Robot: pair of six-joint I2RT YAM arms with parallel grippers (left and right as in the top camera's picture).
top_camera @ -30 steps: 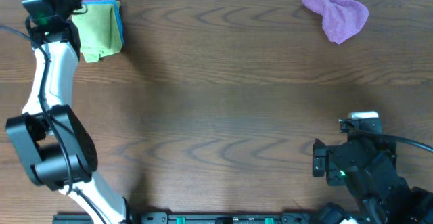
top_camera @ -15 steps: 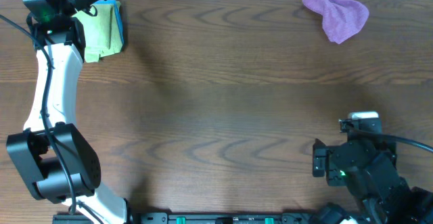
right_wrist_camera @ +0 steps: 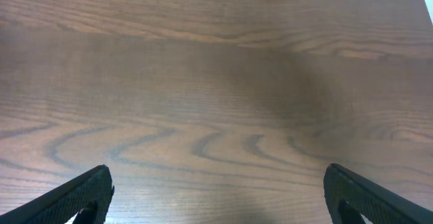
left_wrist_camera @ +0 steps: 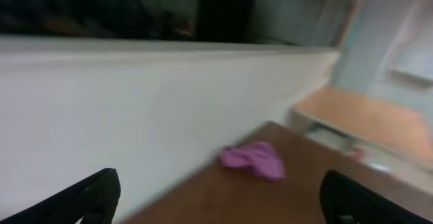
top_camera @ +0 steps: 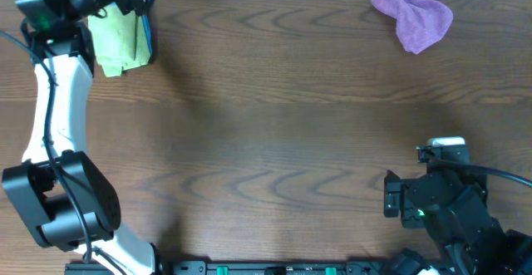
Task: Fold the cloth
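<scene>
Robot lab bench; wood-grain table (top_camera: 291, 142); plain white wall (left_wrist_camera: 101, 116) behind.

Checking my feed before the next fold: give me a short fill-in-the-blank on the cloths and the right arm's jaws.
The crumpled cloth near the far right corner of the table is ___.
The green cloth lies folded on a ___ one.
The right arm holds its jaws ___, with nothing between them.
Missing words: purple; blue; open.
</scene>
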